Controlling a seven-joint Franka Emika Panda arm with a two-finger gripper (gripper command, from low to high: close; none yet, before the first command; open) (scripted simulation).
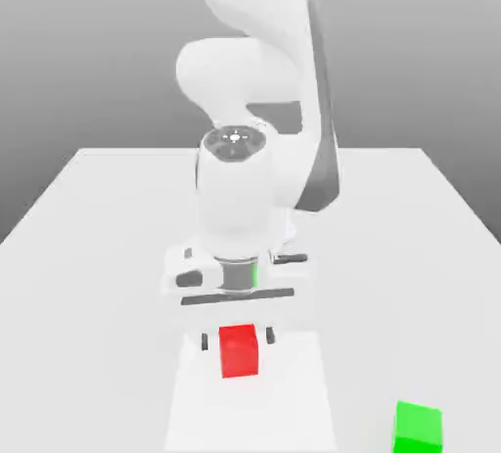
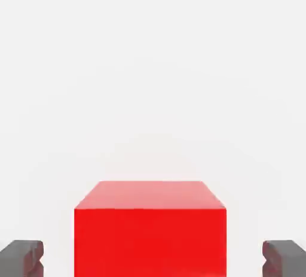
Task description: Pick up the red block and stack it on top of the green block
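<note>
The red block (image 1: 238, 351) sits on the white table (image 1: 88, 275), directly under the arm's hand. My gripper (image 1: 236, 340) is lowered around it, one dark finger on each side. In the hand view the red block (image 2: 150, 228) lies between the two fingertips (image 2: 21, 258), with a strip of bare table showing on either side, so the gripper (image 2: 153, 261) is open and not touching it. The green block (image 1: 418, 428) stands apart, near the front edge at the exterior view's right.
The white arm (image 1: 250, 99) rises over the middle of the table and hides the surface behind the hand. A paler patch of tabletop (image 1: 294, 402) surrounds the red block.
</note>
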